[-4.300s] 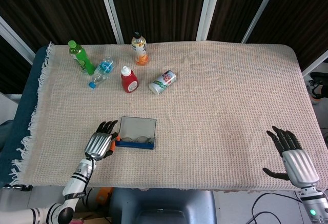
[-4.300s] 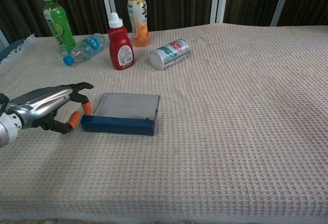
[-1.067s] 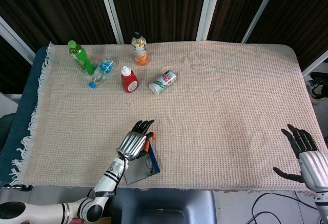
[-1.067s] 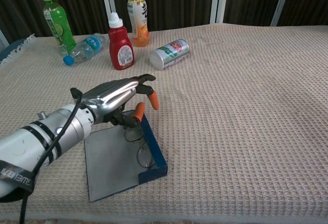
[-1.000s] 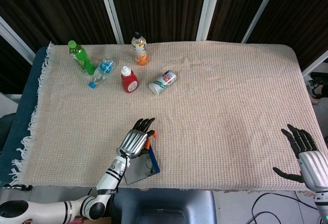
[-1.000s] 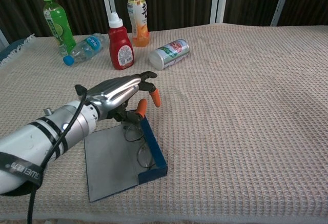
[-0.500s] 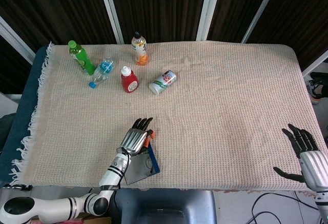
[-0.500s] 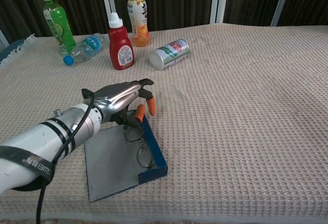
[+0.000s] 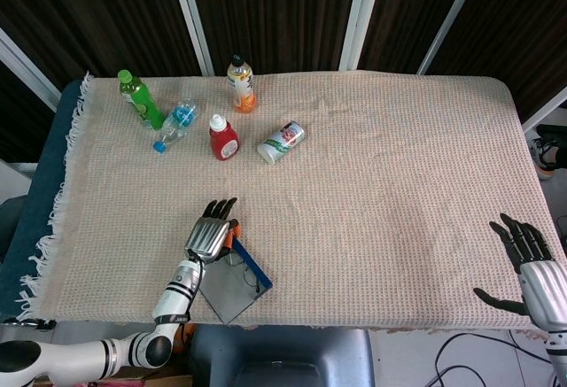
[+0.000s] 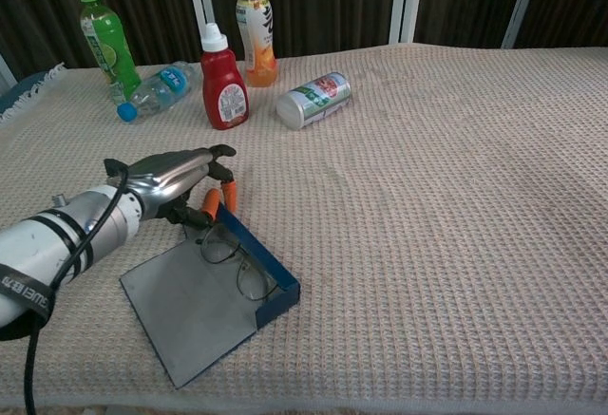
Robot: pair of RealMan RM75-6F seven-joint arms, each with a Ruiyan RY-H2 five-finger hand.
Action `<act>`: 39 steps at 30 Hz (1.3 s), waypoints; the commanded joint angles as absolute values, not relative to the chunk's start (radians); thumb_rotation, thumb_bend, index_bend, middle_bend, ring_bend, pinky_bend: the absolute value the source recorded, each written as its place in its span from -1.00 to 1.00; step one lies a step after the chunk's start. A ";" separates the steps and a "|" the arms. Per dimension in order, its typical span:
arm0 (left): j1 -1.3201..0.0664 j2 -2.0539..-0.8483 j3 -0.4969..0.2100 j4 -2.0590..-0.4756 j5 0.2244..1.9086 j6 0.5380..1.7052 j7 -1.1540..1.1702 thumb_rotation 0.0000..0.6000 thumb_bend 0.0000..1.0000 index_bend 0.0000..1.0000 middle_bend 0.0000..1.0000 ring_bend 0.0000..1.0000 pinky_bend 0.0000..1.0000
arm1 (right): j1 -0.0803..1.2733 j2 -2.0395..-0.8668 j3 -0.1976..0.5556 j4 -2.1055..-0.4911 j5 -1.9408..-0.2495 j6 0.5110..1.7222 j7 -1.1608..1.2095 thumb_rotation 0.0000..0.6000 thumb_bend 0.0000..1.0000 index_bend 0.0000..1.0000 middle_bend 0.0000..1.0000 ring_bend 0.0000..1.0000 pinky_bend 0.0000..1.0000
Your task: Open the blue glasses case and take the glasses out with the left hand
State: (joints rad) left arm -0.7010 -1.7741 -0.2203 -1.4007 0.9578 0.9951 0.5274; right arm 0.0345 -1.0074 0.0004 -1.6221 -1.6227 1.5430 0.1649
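Left silver robot hand (image 10: 180,182) grips the far end of the open blue glasses case (image 10: 249,265), fingers on its edge, turning it (whether they touch the wire-framed glasses (image 10: 233,261) I can't tell). Right hand (image 9: 532,267) hovers spread, empty, lower right; case sits near the front edge of the beige woven tablecloth (image 9: 390,166).

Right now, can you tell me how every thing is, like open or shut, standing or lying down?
blue glasses case: open, lid flat on the cloth.
glasses: inside the case.
left hand: fingers at the case's far end; whether it holds the glasses is unclear.
right hand: open, holding nothing.
green bottle: upright, capped.
water bottle: lying down.
ketchup bottle: upright, capped.
orange juice bottle: upright.
can: on its side.
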 commanded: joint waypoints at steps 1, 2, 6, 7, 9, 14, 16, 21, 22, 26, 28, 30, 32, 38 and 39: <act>-0.688 -1.744 -0.216 -1.412 0.941 0.997 0.516 1.00 0.49 0.00 -1.00 -1.00 -1.00 | 0.034 -1.009 0.002 -1.622 -1.621 1.543 0.163 1.00 -0.70 -1.00 -1.00 -1.00 -1.00; -0.685 -1.738 -0.215 -1.414 0.940 0.998 0.513 1.00 0.49 0.00 -1.00 -1.00 -1.00 | 0.034 -1.009 0.002 -1.623 -1.620 1.543 0.162 1.00 -0.70 -1.00 -1.00 -1.00 -1.00; -0.679 -1.725 -0.211 -1.420 0.939 1.001 0.505 1.00 0.49 0.01 -1.00 -1.00 -1.00 | 0.035 -1.010 0.003 -1.623 -1.619 1.542 0.159 1.00 -0.70 -1.00 -1.00 -1.00 -1.00; -0.675 -1.715 -0.208 -1.427 0.939 1.003 0.502 1.00 0.49 0.01 -1.00 -1.00 -1.00 | 0.035 -1.011 0.003 -1.624 -1.618 1.542 0.157 1.00 -0.70 -1.00 -1.00 -1.00 -1.00; -0.660 -1.682 -0.191 -1.453 0.940 1.009 0.500 1.00 0.49 0.02 -1.00 -1.00 -1.00 | 0.035 -1.014 0.003 -1.625 -1.618 1.540 0.150 1.00 -0.70 -1.00 -1.00 -1.00 -1.00; -0.642 -1.632 -0.162 -1.518 0.958 1.010 0.483 1.00 0.49 0.02 -1.00 -1.00 -1.00 | 0.033 -1.019 0.003 -1.628 -1.619 1.543 0.137 1.00 -0.70 -1.00 -1.00 -1.00 -1.00; -0.643 -1.630 -0.156 -1.524 0.961 1.008 0.481 1.00 0.49 0.02 -1.00 -1.00 -1.00 | 0.031 -1.019 0.002 -1.628 -1.621 1.545 0.137 1.00 -0.70 -1.00 -1.00 -1.00 -1.00; -0.641 -1.621 -0.142 -1.545 0.978 1.018 0.479 1.00 0.48 0.00 -1.00 -1.00 -1.00 | 0.031 -1.018 0.004 -1.626 -1.619 1.547 0.144 1.00 -0.70 -1.00 -1.00 -1.00 -1.00; -0.640 -1.624 -0.142 -1.541 0.992 1.027 0.472 1.00 0.48 -0.03 -1.00 -1.00 -1.00 | 0.032 -1.018 0.004 -1.626 -1.620 1.545 0.144 1.00 -0.70 -1.00 -1.00 -1.00 -1.00; -0.642 -1.651 -0.161 -1.496 1.049 1.042 0.392 1.00 0.47 -0.20 -1.00 -1.00 -1.00 | 0.033 -1.018 -0.002 -1.626 -1.631 1.542 0.141 1.00 -0.70 -1.00 -1.00 -1.00 -1.00; -0.648 -1.666 -0.172 -1.470 1.067 1.034 0.347 1.00 0.50 -0.23 -1.00 -1.00 -1.00 | 0.032 -1.018 -0.004 -1.626 -1.635 1.544 0.141 1.00 -0.70 -1.00 -1.00 -1.00 -1.00; -0.654 -1.675 -0.177 -1.455 1.076 1.022 0.322 1.00 0.51 -0.22 -1.00 -1.00 -1.00 | 0.031 -1.018 -0.003 -1.625 -1.635 1.547 0.142 1.00 -0.70 -1.00 -1.00 -1.00 -1.00; -0.659 -1.681 -0.173 -1.452 1.081 1.006 0.310 1.00 0.51 -0.20 -1.00 -1.00 -1.00 | 0.031 -1.017 -0.002 -1.624 -1.633 1.549 0.147 1.00 -0.70 -1.00 -1.00 -1.00 -1.00; -0.662 -1.693 -0.143 -1.457 1.097 0.981 0.303 1.00 0.51 -0.13 -1.00 -1.00 -1.00 | 0.032 -1.015 0.001 -1.623 -1.629 1.547 0.155 1.00 -0.70 -1.00 -1.00 -1.00 -1.00; -0.663 -1.695 -0.140 -1.456 1.098 0.980 0.306 1.00 0.51 -0.13 -1.00 -1.00 -1.00 | 0.032 -1.014 0.000 -1.623 -1.629 1.547 0.155 1.00 -0.70 -1.00 -1.00 -1.00 -1.00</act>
